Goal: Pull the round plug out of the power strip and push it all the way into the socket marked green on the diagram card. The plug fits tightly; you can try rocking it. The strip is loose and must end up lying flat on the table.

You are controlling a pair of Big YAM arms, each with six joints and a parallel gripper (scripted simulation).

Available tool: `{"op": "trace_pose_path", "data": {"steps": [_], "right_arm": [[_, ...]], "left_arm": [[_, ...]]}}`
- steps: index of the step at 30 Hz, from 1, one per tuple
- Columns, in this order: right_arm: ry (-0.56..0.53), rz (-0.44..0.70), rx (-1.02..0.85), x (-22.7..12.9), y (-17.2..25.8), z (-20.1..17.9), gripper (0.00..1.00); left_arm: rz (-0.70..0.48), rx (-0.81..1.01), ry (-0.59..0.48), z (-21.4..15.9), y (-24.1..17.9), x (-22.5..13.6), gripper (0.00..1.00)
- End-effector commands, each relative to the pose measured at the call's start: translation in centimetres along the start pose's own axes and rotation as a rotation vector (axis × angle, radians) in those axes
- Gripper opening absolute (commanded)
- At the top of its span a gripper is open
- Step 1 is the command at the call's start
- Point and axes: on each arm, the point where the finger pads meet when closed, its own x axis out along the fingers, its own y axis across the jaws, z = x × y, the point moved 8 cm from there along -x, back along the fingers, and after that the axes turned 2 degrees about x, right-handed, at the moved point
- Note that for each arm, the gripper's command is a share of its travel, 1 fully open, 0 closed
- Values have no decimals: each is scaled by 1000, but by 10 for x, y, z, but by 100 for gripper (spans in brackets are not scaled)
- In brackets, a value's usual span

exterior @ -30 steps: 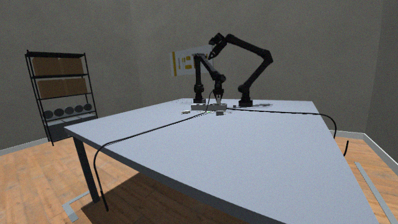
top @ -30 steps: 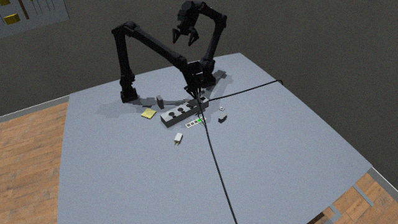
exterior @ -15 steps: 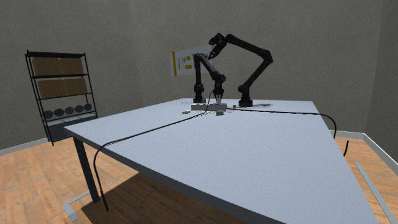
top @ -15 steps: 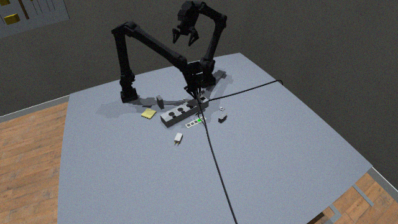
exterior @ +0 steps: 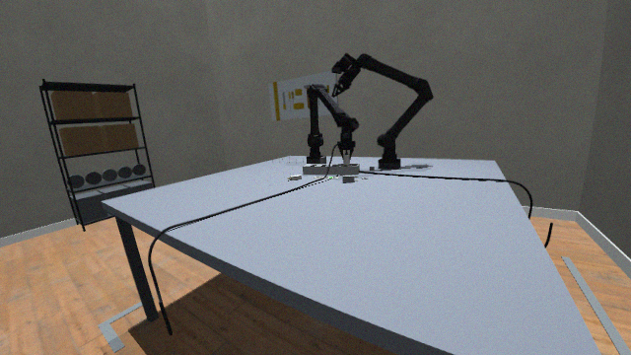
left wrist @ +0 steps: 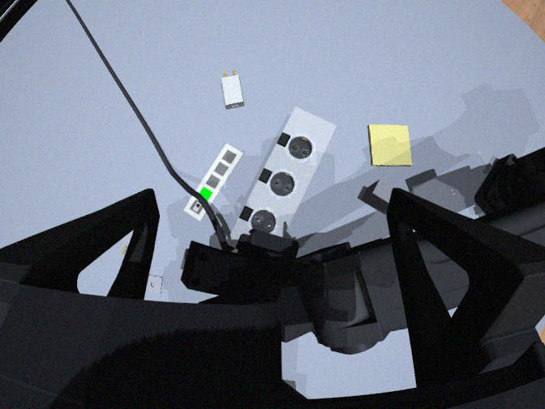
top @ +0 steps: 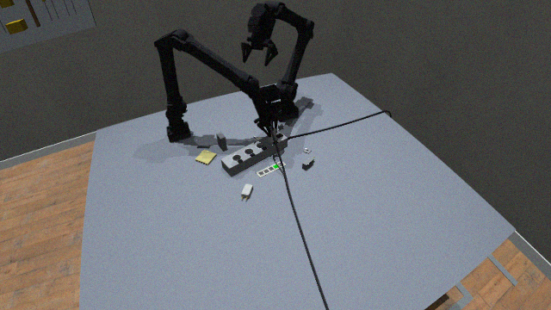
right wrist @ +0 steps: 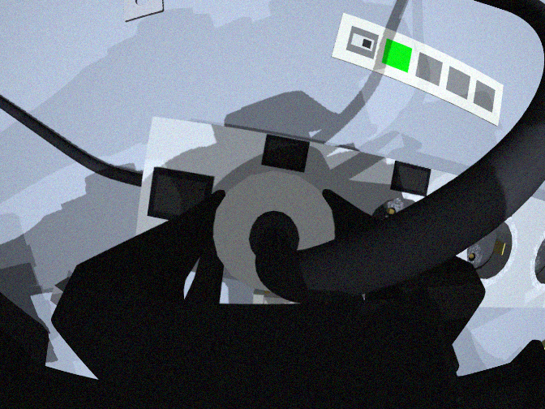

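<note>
Grey round plug [exterior: 346, 158] [right wrist: 235, 211] over corded end of long light-grey power strip [top: 246, 164] [exterior: 315, 170] [left wrist: 310, 122] [right wrist: 173, 131], clamped in right gripper [top: 271, 133] [exterior: 346, 152] [right wrist: 273, 203]; seating depth can't be told. White diagram card [top: 270, 169] [left wrist: 212, 180] [right wrist: 429, 68] beside strip on worktop [top: 194, 237] [exterior: 345, 222] [left wrist: 307, 53] [right wrist: 66, 57]. Left gripper [top: 256, 64] [exterior: 336, 94] [left wrist: 273, 191] raised, fingers wide apart.

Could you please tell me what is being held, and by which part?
The round plug, by opposite sides of its round body, in the right gripper.

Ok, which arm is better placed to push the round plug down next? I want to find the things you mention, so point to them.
Right, I judge: right gripper [top: 269, 133] [exterior: 346, 161] [right wrist: 273, 192] holds the round plug [exterior: 346, 156] [right wrist: 239, 198] over the power strip [top: 241, 165] [exterior: 315, 170] [left wrist: 315, 125] [right wrist: 176, 134]; left gripper [top: 256, 64] [exterior: 335, 94] [left wrist: 273, 191] is open, high above.
</note>
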Motion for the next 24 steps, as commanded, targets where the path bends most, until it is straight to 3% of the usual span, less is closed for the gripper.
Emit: {"op": "trace_pose_path", "data": {"steps": [1,12,19,24], "right_arm": [[73,-56,-33,26,-10,-40,33],[193,-55,-37,36,-22,-36,33],[92,-63,-41,49,-14,-65,33],[77,-64,-39,53,-15,-69,33]], "left_arm": [[-1,-16,-68,19,-1,-29,100],[-2,-16,-73,20,-1,-29,100],[-2,-16,-73,20,-1,-29,100],[-2,-16,-73,20,-1,-29,100]]}}
